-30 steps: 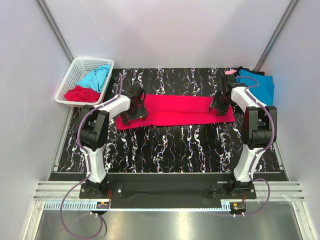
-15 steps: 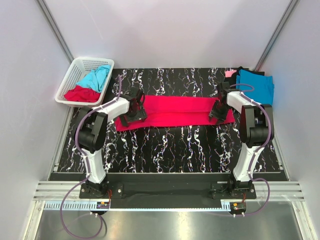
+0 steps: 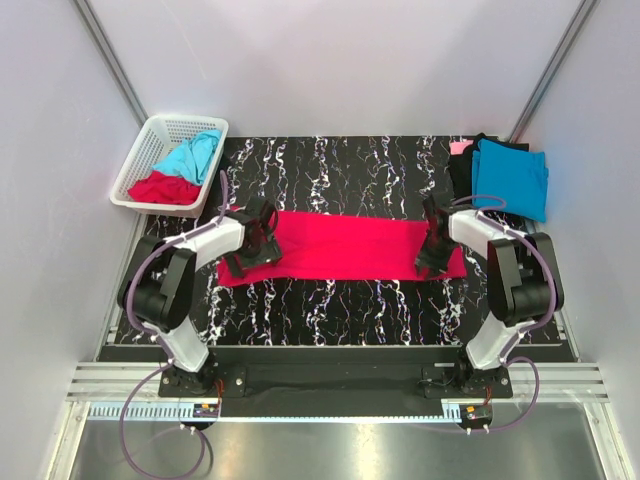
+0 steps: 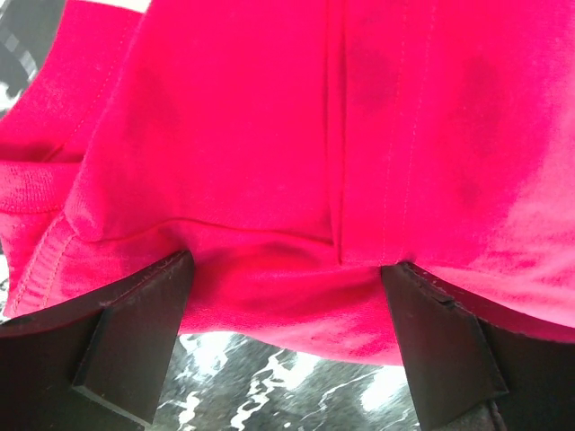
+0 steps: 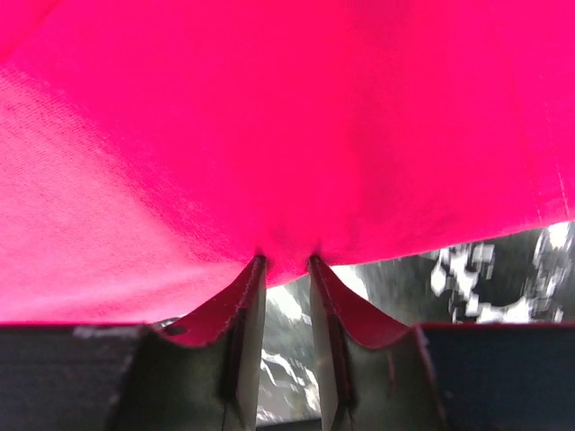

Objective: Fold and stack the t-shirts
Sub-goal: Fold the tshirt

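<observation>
A crimson red t-shirt [image 3: 345, 245], folded into a long strip, lies across the middle of the black marbled table [image 3: 340, 310]. My left gripper [image 3: 250, 243] is at its left end. In the left wrist view its fingers [image 4: 135, 341] stand wide apart, with the shirt's hem [image 4: 296, 296] hanging between them. My right gripper [image 3: 431, 250] is at the right end. In the right wrist view it [image 5: 286, 260] is pinched on the shirt's edge [image 5: 287, 135]. Folded turquoise [image 3: 512, 175], black [image 3: 462, 178] and pale pink [image 3: 460, 146] shirts are stacked at the back right.
A white lattice basket [image 3: 150, 135] at the back left holds a turquoise shirt [image 3: 190, 155] and a red shirt [image 3: 162, 188]. Grey walls with metal rails enclose the table. A metal rail runs along the near edge by the arm bases.
Both grippers and the red shirt have moved toward the near edge of the table. The shirt's left end has also shifted a little left.
</observation>
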{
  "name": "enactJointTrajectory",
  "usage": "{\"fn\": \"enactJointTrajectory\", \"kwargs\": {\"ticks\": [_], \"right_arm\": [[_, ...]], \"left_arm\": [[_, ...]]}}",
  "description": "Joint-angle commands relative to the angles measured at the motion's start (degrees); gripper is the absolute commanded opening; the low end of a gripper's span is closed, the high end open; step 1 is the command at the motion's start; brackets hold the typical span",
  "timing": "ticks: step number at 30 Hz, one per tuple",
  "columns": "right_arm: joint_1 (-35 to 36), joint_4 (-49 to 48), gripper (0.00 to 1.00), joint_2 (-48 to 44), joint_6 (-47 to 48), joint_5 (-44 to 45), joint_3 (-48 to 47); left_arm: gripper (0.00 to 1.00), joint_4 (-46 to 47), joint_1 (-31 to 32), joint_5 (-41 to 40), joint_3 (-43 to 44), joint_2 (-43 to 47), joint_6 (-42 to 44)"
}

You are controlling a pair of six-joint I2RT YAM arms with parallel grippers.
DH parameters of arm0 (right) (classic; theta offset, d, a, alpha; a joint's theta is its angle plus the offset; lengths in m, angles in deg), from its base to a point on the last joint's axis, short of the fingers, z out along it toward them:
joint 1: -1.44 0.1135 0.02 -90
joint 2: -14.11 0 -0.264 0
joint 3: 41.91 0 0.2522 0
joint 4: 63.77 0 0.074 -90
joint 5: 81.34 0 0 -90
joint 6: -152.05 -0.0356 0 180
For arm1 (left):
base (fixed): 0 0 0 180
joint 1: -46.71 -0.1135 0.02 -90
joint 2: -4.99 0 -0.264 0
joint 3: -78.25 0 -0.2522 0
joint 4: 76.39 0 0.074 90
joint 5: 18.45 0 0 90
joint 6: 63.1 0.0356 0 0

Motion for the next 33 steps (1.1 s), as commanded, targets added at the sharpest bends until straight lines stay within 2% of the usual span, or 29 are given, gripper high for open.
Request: {"fn": "enactJointTrajectory", "kwargs": {"ticks": [1,12,18,19,21,22,25,26,33], "right_arm": [[2.6,5.4,0.32,-1.1,-3.7,3.1,5.5],[2.6,13.8,0.33,-12.9,-3.5,6.8,-4.0],[2.7,15.1,0.33,-17.2,-2.6,6.9,-4.5],[2.7,15.1,0.33,-18.0,-2.3,7.0,-3.8],[2.7,14.9,0.33,-18.4,-1.8,7.6,-3.2],[2.6,14.6,0.33,-18.9,-1.6,8.1,-2.5],[2.6,14.3,0.34,-19.4,-0.9,8.4,-1.4],[2.7,14.1,0.34,-19.4,-0.8,8.4,-1.2],[2.6,12.9,0.34,-18.9,-0.5,8.0,0.5]], "left_arm": [[0.93,-3.8,-0.2,-3.0,-4.2,2.3,-1.9],[0.95,-4.7,-0.2,-2.9,0.2,13.3,2.0],[0.92,-0.9,-0.2,1.7,-1.7,14.2,0.5],[0.86,0.3,-0.2,2.7,-2.6,14.2,-0.4],[0.8,3.9,-0.6,5.2,-5.2,14.2,-1.7],[0.73,5.6,-0.8,6.3,-6.3,14.1,-2.9],[0.65,11.6,-0.9,8.3,-10.5,14.3,-5.8],[0.6,13.7,-0.9,8.2,-11.3,14.4,-6.5],[0.5,18.3,-1.0,7.0,-13.7,14.4,-8.8]]}}
